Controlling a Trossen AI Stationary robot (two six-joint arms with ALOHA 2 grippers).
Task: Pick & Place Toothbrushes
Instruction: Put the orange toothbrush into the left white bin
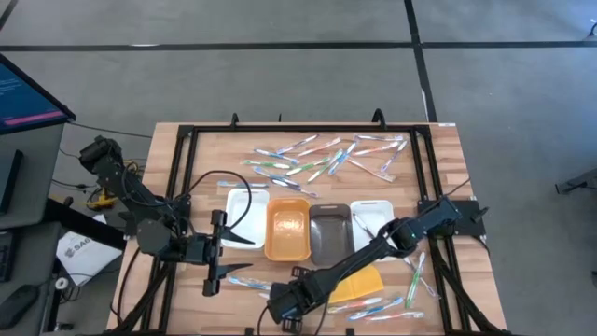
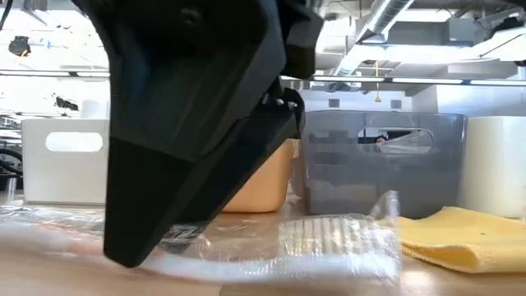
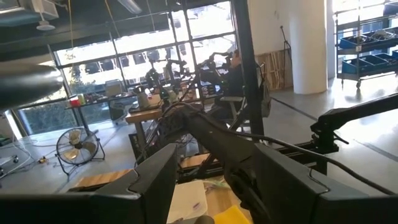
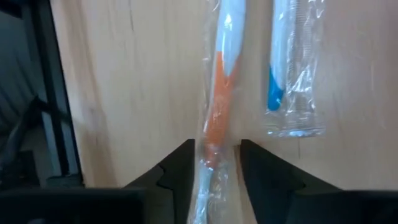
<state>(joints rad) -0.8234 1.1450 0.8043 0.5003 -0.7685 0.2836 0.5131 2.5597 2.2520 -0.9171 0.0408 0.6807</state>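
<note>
No text, label or number readable except a few letters on the white box at the left of the high view

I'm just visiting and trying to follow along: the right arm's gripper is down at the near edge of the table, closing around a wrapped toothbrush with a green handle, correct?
Nearly. The right gripper is down at the table's near edge, but the wrapped toothbrush between its fingers has an orange handle, not green. The right wrist view shows this.
</note>
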